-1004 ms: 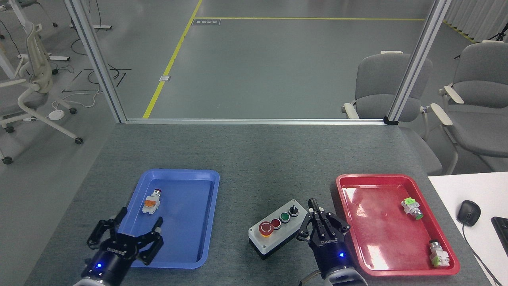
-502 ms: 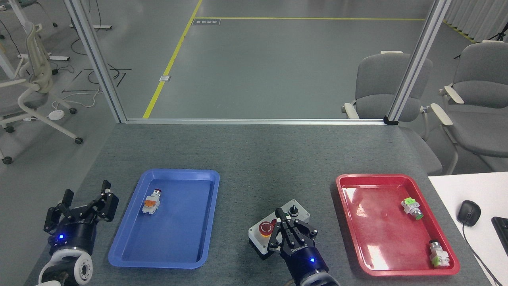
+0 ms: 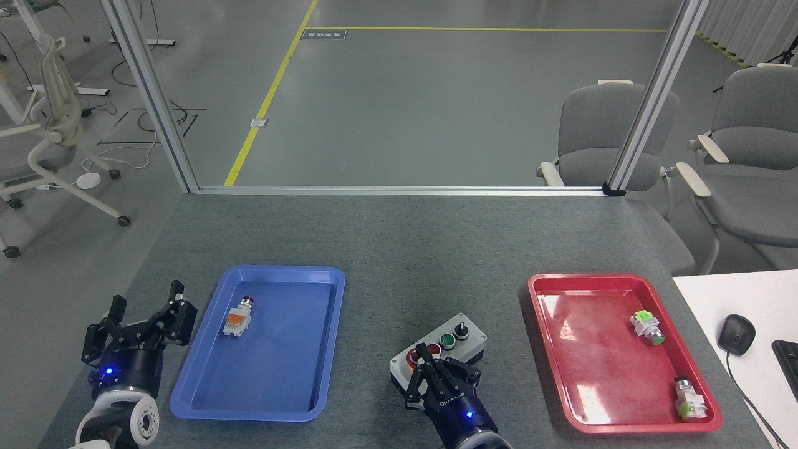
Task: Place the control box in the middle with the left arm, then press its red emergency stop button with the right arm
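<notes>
Fingers of right gripper [image 3: 423,362] pinched together, tip over red emergency stop button [image 3: 413,357] on control box [image 3: 439,354], lower centre btwn trays. Left gripper [image 3: 140,318] spread, empty, lower left. Best: push straight down, centred on cap, w/o sliding box.

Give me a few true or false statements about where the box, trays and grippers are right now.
1. The control box sits on the table between the trays. True.
2. The right gripper is over the box's big red button. True.
3. The left gripper is holding the box. False: it is open, left of the blue tray.
4. The blue tray is empty. False: it holds a small switch.
5. The red tray holds two switches. True.
</notes>
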{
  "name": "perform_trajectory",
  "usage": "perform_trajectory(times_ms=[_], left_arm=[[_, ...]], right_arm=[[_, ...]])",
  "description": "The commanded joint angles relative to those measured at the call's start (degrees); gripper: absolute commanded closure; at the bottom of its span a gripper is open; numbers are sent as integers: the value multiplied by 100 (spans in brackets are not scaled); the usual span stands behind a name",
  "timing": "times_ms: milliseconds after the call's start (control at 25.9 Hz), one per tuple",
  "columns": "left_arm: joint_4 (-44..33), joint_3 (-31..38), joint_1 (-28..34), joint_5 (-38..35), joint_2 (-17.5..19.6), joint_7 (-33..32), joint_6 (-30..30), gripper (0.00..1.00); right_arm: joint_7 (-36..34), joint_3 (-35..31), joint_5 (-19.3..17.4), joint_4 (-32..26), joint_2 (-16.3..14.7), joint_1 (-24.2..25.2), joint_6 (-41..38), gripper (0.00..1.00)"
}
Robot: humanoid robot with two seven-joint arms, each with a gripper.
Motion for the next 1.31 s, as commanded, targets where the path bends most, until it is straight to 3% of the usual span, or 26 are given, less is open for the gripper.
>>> perform_trajectory(times_ms=[0,270,502,657,734,811,888,966,1275], left_arm=[[9,1,24,-7,16,-8,1,1],[27,1,42,-24,33,-8,10,1],[71,-25,402,-59,-46,1,1,1],[387,-359,384,-59,-459,133,28,1],[519,-429,340,-165,-565,203,28,1],[537,-429,279,-288,-565,168,28,1],[528,-429,279,-270,-573,212,19,1],[528,-429,279,-200,-600,230,19,1],[528,-429,279,-200,-591,239,19,1]], right_arm=[[-28,17,50,316,13,-53,86,100],[-37,-1,33,325,13,-62,95,100],[-125,-186,15,-35,22,-88,279,100],[-441,-520,-20,-369,-57,-88,411,100],[-450,-748,-55,-536,-57,-44,420,77],[-450,-994,-55,-633,-93,-9,481,30],[-467,-1205,-64,-729,-189,26,587,9],[-467,-1442,-82,-826,-277,123,604,3],[-450,-1917,-134,-1028,-567,264,631,2]])
